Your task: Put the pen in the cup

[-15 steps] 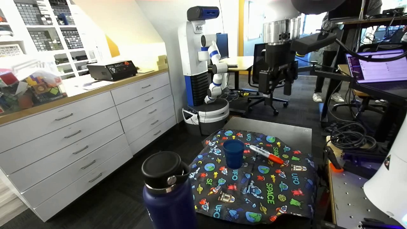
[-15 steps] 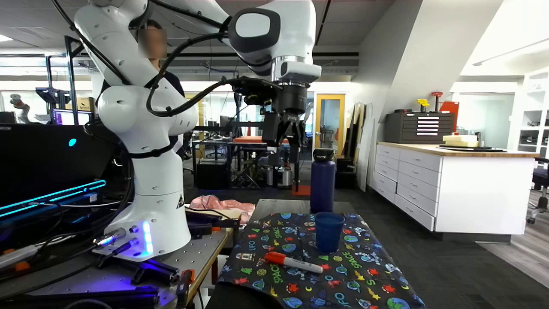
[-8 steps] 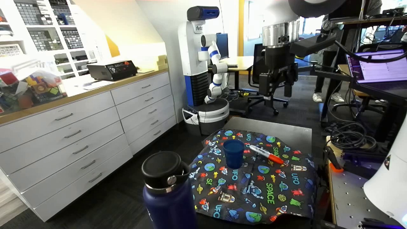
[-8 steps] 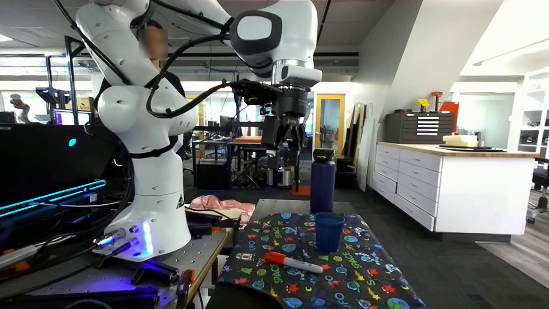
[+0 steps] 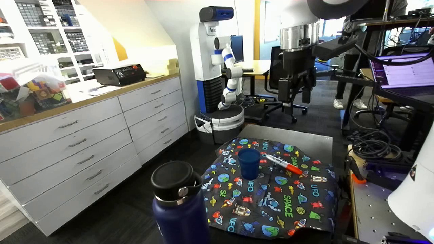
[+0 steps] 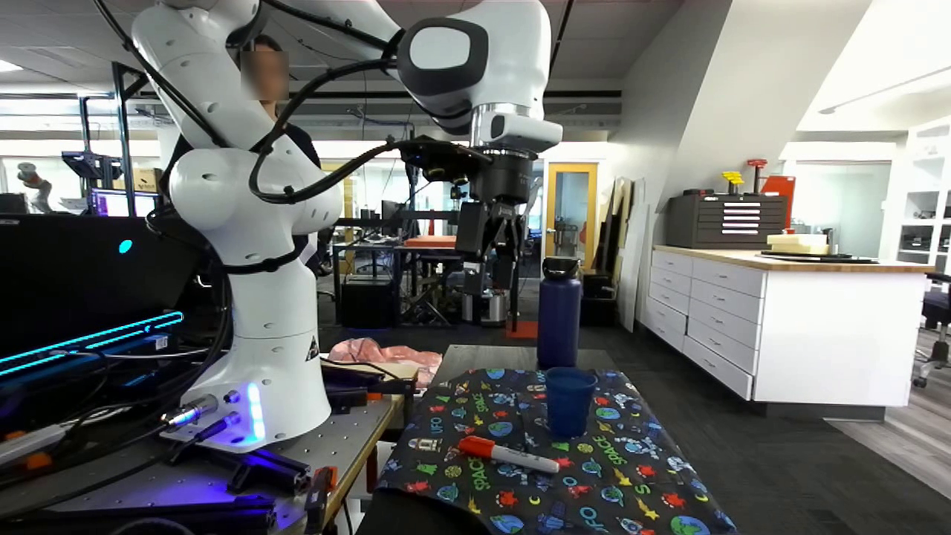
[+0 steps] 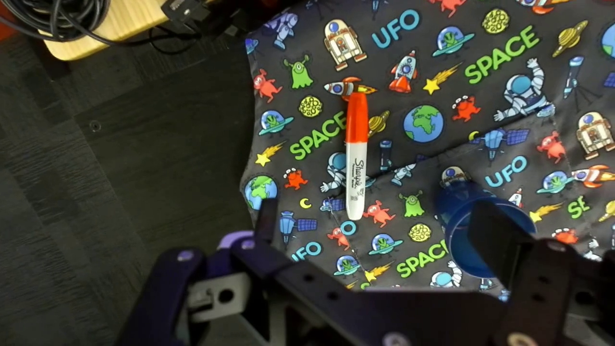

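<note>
My claw is hanging with jaws spread wide, gripping nothing; pen is lying well below it on the patterned cloth, near the cup.

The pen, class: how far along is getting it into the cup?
Done: nothing of the transfer yet; the pen lies on the cloth, outside the upright cup. In hand: nothing held; the gripper hangs open above the cloth. Left: grasping, lifting and lowering the pen into the cup, since the two are apart.
</note>
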